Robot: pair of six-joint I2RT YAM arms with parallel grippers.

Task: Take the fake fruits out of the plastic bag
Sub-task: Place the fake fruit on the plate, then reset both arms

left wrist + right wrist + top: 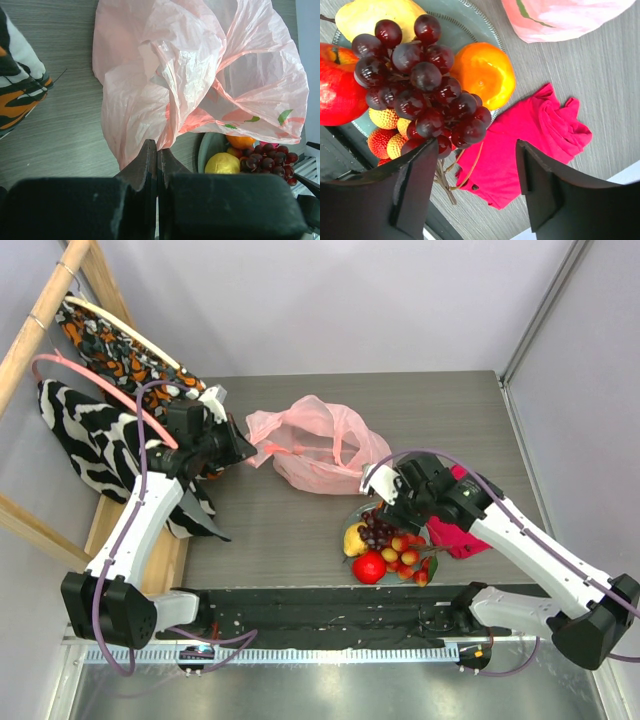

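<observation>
The pale-pink plastic bag (315,445) lies crumpled mid-table; it fills the left wrist view (165,75). My left gripper (250,448) (159,150) is shut on the bag's left edge. The fake fruits sit on a grey-green plate (352,515) in front of the bag: pear (354,539), red apple (369,567), purple grapes (377,529), cherries (405,555). My right gripper (385,502) (477,150) is open and empty well above the plate's right rim. In the right wrist view I see grapes (420,85), apple (335,90), pear (375,15), an orange (482,72) and cherries (385,135).
A folded magenta-red cloth (460,535) (530,145) lies right of the plate, under the right arm. Patterned clothes (100,440) hang on a wooden rack at the left edge. A black rail (330,605) runs along the near edge.
</observation>
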